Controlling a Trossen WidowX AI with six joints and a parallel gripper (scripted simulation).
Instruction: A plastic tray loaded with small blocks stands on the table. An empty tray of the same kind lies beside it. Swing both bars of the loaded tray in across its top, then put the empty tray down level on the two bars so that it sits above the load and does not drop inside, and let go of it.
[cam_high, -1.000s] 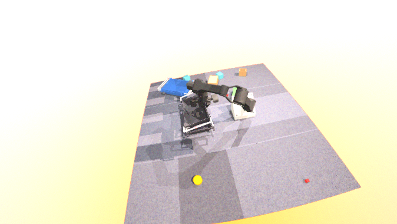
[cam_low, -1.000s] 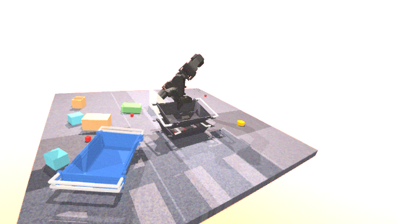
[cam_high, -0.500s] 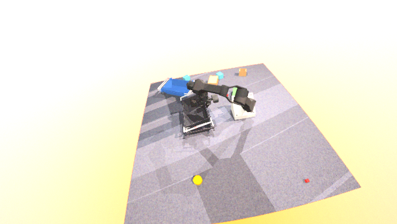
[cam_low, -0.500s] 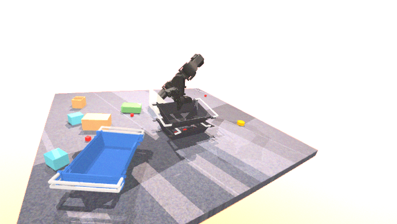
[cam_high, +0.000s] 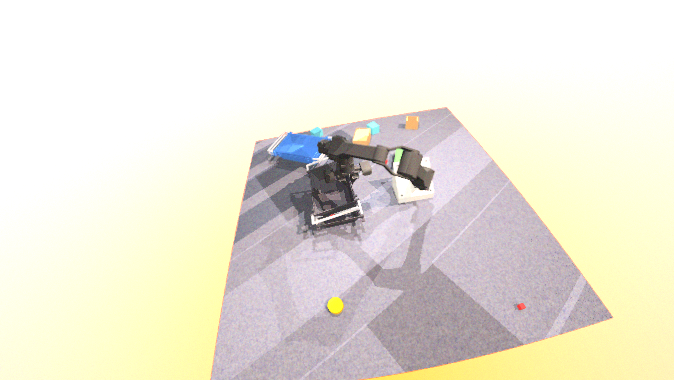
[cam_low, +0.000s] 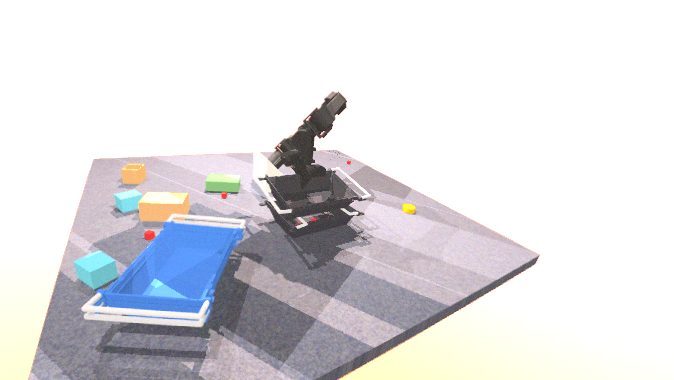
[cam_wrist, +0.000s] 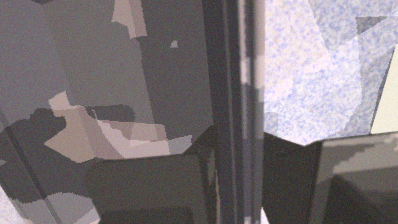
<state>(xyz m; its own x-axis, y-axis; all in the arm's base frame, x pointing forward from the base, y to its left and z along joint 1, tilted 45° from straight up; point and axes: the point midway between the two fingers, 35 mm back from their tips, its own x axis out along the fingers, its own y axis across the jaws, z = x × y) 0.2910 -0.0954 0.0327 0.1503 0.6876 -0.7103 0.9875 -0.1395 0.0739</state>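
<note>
The empty dark, see-through tray (cam_high: 313, 199) (cam_low: 322, 205) (cam_wrist: 217, 75) hangs roughly level above the loaded dark tray (cam_low: 325, 226), with a narrow gap in the exterior view. My gripper (cam_low: 306, 183) (cam_wrist: 225, 130) is shut on the empty tray's long side wall, one finger inside and one outside. The empty tray's white bars are swung out over its ends. The loaded tray holds small red blocks (cam_low: 314, 220). Corners of its white bars (cam_low: 301, 225) show low at both ends, apparently turned in over its top; the upper tray hides the rest. Whether the trays touch is unclear.
A blue tray (cam_high: 300, 148) (cam_low: 200, 260) with white bars stands nearby. Orange, cyan and green (cam_low: 223, 183) blocks and small red cubes lie beyond. A yellow disc (cam_high: 335, 305) (cam_low: 409, 208) lies apart. The arm's white base (cam_high: 414, 194) stands beside the stacked trays.
</note>
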